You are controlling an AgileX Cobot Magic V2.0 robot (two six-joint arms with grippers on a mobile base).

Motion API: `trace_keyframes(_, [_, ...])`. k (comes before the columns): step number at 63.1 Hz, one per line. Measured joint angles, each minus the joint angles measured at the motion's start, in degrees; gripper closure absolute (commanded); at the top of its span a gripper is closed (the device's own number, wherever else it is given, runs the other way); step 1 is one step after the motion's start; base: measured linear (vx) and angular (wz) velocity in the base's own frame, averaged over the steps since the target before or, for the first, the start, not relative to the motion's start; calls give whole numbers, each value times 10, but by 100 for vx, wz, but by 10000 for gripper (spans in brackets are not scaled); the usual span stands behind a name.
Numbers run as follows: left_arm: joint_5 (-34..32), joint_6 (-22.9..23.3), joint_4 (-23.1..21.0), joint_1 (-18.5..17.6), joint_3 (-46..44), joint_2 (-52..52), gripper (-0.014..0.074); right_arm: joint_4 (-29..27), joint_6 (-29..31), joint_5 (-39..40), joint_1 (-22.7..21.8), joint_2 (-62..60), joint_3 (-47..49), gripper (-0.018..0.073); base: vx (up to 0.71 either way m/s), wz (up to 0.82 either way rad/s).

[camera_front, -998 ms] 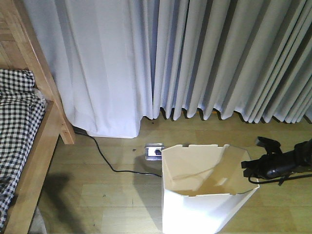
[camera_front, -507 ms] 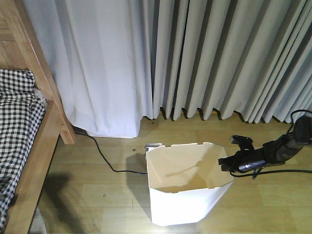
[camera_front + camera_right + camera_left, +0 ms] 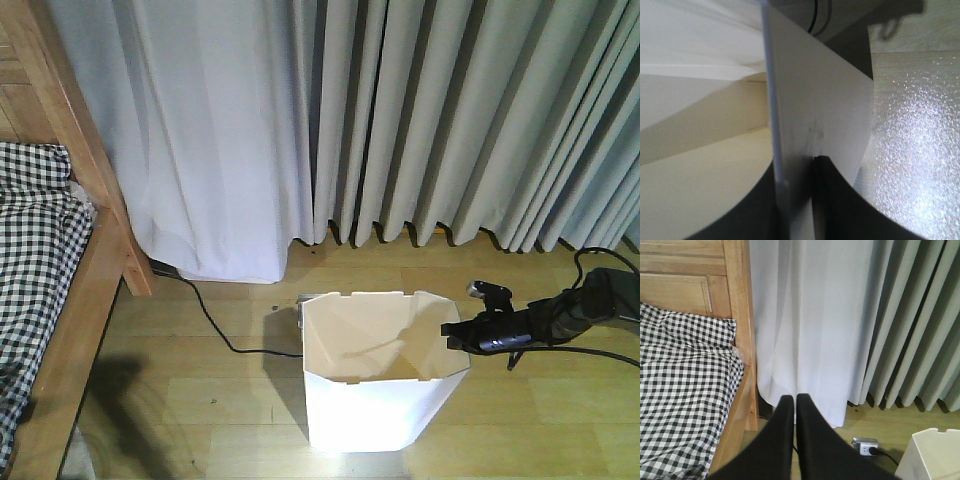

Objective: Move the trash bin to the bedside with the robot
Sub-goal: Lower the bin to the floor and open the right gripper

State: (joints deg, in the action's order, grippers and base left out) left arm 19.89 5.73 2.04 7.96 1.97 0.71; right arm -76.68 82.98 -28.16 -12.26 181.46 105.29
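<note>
Right up close, the right claw is clamped on the side wall of the white faceted plastic trash bin, one black finger inside the cream interior and one outside. From the front view, that right claw comes in low from the side and grips the bin's rim. The trash bin stands upright on the pale wooden floor, with a stretch of bare floor between it and the bed. The left claw hangs with its two black fingers pressed together on nothing, aimed at the gap between bed and curtain.

Just behind the bin there's a grey floor socket, with a thin black cable running towards the bed corner. The light wooden bed frame holds a black-and-white checked cover. Pale grey pleated curtains fill the back.
</note>
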Motion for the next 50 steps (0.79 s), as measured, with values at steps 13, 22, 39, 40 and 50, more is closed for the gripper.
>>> trace_keyframes(13, [0, 0, 0, 0, 0, 0, 603, 5, -6, -15, 0, 14, 27, 547, 0, 0])
trace_keyframes(22, [0, 0, 0, 0, 0, 0, 603, 12, -7, -19, 0, 14, 28, 540, 0, 0])
trace_keyframes(39, [0, 0, 0, 0, 0, 0, 603, 16, -7, -20, 0, 14, 28, 481, 0, 0])
trace_keyframes(40, [0, 0, 0, 0, 0, 0, 603, 16, -7, -20, 0, 14, 28, 472, 0, 0])
trace_keyframes(50, [0, 0, 0, 0, 0, 0, 603, 17, -7, -24, 0, 15, 30, 384, 0, 0])
